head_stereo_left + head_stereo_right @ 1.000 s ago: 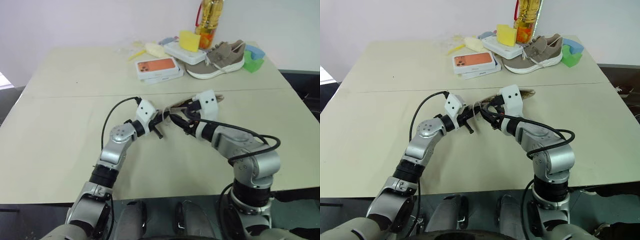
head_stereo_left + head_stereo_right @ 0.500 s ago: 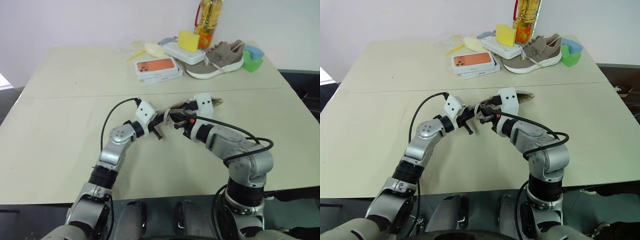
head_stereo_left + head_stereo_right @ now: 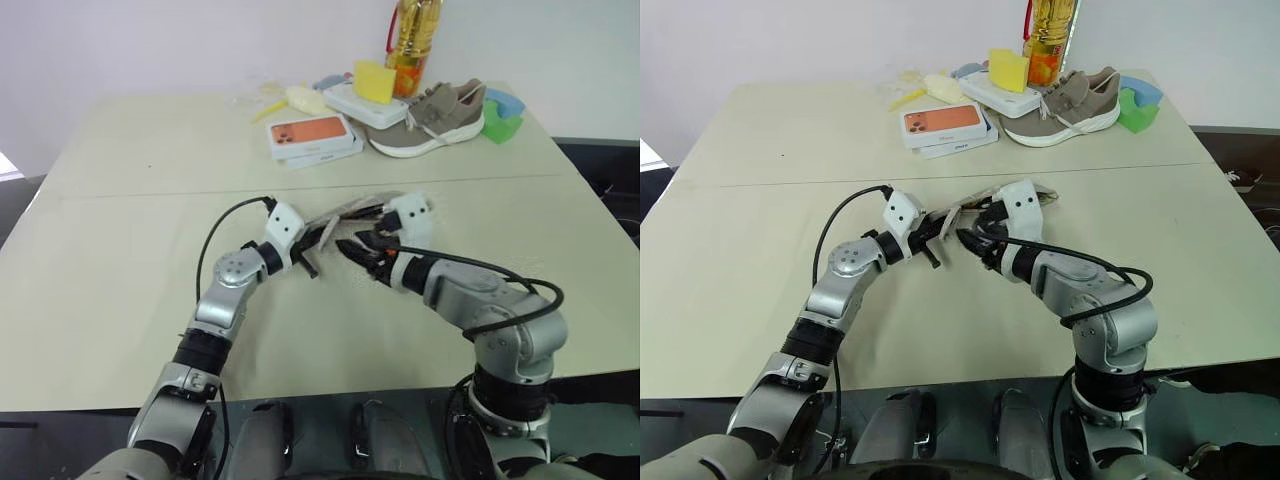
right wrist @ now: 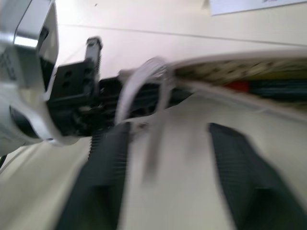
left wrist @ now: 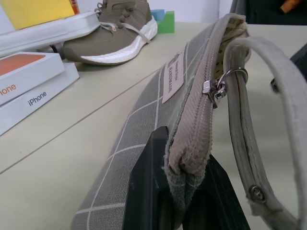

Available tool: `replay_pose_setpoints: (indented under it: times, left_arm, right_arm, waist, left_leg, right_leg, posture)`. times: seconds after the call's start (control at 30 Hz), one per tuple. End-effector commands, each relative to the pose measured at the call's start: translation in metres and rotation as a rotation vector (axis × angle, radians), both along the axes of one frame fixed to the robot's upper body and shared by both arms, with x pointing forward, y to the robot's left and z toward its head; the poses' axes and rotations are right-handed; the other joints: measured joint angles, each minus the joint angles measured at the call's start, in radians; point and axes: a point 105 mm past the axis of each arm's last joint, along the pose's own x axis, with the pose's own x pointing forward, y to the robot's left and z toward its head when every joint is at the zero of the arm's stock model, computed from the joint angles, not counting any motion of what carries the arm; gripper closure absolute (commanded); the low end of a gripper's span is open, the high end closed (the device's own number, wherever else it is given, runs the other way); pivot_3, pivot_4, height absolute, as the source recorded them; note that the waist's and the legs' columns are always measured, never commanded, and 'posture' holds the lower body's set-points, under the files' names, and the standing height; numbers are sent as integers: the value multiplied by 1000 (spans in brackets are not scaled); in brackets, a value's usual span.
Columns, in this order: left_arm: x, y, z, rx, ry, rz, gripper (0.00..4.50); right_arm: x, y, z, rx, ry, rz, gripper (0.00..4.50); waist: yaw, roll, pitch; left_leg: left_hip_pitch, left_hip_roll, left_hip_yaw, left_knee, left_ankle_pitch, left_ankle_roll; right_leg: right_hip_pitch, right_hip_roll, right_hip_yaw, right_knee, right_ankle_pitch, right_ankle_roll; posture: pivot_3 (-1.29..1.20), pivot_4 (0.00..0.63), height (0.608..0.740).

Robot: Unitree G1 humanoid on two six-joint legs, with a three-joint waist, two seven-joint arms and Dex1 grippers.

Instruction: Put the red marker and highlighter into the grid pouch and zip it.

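Grid pouch held above the bench: left gripper clamped on its zipper end. Soft, floppy fabric; take the metal pull. Right gripper open, empty, just beside it.

Sitting in the middle of the room: a big pale table with a thin line running across it from side to side. Standing behind it: a plain white wall. Showing dark at the table's sides and under its near edge: the floor. Lying on the far end: a pile of clutter, with orange and white boxes, a tan shoe, a yellow block, a bottle of yellow oil and green and blue blocks. Shining softly and evenly over it all, making faint shadows.
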Motion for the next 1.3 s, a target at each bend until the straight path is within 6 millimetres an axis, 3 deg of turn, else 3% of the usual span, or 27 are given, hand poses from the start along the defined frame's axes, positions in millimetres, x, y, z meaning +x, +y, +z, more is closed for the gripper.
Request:
replay_pose_setpoints:
  times: [0.03,0.4,0.5,0.63,0.77,0.83,1.03,1.3]
  left_arm:
    - [2,-3,15,-17,-52,-4,4500]
    - [1,-6,16,-23,-54,-12,4500]
    - [2,-5,17,-25,-56,-8,4500]
    - [2,-3,17,-26,-58,-1,4500]
    - [2,0,16,-10,-68,2,4500]
    - [2,3,14,17,-86,4,4500]
    - [-1,23,1,135,-132,4,4500]
    - [-3,41,-10,184,-134,10,4500]
  right_arm:
    - [0,8,5,18,-37,-1,1671]
    - [13,18,1,42,-11,-31,1671]
    - [17,15,-3,37,5,-56,2575]
    - [18,10,0,33,-16,-75,4430]
    - [18,0,8,6,-48,-94,4430]
    - [15,-12,15,-34,-83,-101,4430]
    - [1,-80,40,-237,-154,-157,4430]
    - [-1,-152,35,-422,-98,-315,4430]
  waist:
    - [0,0,0]
    - [2,0,0]
    - [3,0,0]
    - [2,0,0]
    - [3,0,0]
    - [3,0,0]
    - [6,0,0]
    - [5,0,0]
  left_leg:
    - [0,0,0,0,0,0]
    - [0,0,0,0,0,0]
    - [0,0,0,0,0,0]
    - [0,0,0,0,0,0]
    - [0,0,0,0,0,0]
    - [0,0,0,0,0,0]
    - [-1,1,0,-1,0,0]
    - [-1,1,0,-1,0,1]
  right_leg:
    - [0,0,0,0,0,0]
    - [0,0,0,0,0,0]
    - [0,0,0,0,0,0]
    - [0,0,0,0,0,0]
    - [0,0,0,0,0,0]
    - [0,0,0,-1,0,0]
    - [0,-1,0,-2,0,0]
    - [0,-1,0,-2,0,0]
  posture:
    - [0,150,740]
    - [0,150,740]
    - [0,150,740]
    - [0,150,740]
    - [0,150,740]
    - [0,150,740]
    - [0,150,740]
    - [0,150,740]
